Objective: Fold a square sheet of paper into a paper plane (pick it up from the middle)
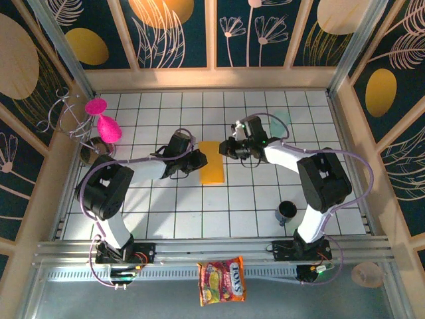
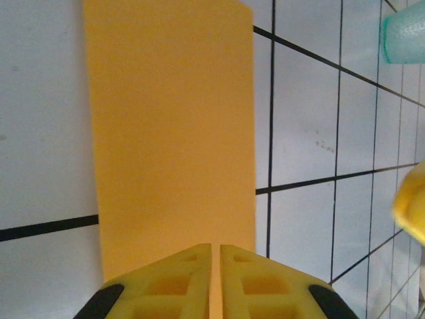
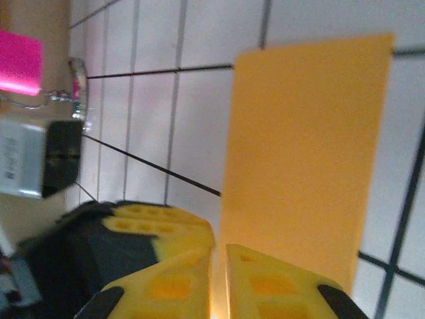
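Snack packet (image 1: 221, 280) lies at the bottom middle of the overhead frame, below the rail that carries the arm bases and well apart from the work. Further up, at lower right, a dark cup (image 1: 287, 211) stands on the tiled counter (image 1: 166, 219) beside the right arm.

At frame centre the orange-yellow paper (image 1: 212, 171) lies flat as a narrow strip, not a square, so it looks already folded over once along its length. The left end effector (image 1: 199, 161) meets its left edge and the right end effector (image 1: 227, 147) its upper right corner. In each wrist view the yellow fingers are drawn almost together, with only a hairline slit and orange showing at it. Whether they are clenched on the paper's edge or merely resting on it, I cannot tell.

Beyond, a teal cup (image 1: 280, 118) sits at upper right and pink objects (image 1: 103, 123) at upper left.

The risks are these, as I judge them. If a finger has caught one layer, lifting would pull the fold open. On smooth tile the strip could slide or twist under a sideways push, leaving later creases crooked and the plane lopsided. Opposed pulls from both sides could tear it.
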{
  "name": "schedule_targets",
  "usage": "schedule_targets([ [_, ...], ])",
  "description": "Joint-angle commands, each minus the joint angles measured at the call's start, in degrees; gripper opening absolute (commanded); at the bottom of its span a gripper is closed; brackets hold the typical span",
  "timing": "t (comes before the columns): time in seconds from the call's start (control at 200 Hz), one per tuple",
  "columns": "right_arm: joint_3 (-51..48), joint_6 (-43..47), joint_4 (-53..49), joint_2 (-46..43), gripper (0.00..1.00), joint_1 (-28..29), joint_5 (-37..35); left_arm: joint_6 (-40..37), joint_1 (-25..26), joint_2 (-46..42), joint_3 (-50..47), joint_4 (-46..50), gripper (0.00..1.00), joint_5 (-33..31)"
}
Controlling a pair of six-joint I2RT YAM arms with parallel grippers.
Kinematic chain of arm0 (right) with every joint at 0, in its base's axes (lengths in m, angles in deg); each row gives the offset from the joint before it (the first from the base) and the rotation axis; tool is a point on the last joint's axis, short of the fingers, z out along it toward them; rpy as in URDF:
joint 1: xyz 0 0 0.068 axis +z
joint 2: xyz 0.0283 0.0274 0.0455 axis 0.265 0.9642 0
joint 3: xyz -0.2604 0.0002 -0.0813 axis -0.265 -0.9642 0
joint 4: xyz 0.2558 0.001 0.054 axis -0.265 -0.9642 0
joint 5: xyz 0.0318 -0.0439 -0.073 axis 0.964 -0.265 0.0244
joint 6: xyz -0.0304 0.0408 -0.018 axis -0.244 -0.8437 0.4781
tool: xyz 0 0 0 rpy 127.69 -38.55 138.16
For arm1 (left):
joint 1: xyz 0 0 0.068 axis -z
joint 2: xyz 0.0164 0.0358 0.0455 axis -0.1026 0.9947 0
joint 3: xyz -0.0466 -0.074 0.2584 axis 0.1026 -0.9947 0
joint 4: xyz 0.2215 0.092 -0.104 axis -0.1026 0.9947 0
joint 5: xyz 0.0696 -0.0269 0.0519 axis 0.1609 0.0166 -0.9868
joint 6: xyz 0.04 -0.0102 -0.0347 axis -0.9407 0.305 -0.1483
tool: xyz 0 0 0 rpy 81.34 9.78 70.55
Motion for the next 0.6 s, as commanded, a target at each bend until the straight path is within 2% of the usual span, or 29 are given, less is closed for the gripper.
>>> schedule_targets([
  [0.0,-3.98,-3.66,3.86,-2.01,0.19,-0.19,-0.02,1.93,-0.62,1.05,-0.37,-2.99,0.17,-0.77],
  [0.205,-10.29,-8.53,10.59,-4.66,0.32,-0.2,0.47,4.5,-1.37,2.64,0.26,-3.21,0.23,-2.69],
  [0.305,-13.06,-10.87,13.7,-5.39,0.36,-0.06,0.38,4.67,-1.71,3.59,0.42,-3.24,0.24,-1.56],
  [0.596,-14.45,-11.56,11.43,-5.6,0.4,0.15,-1.02,4.81,-1.79,5.86,1.35,-3.24,0.26,0.07],
])
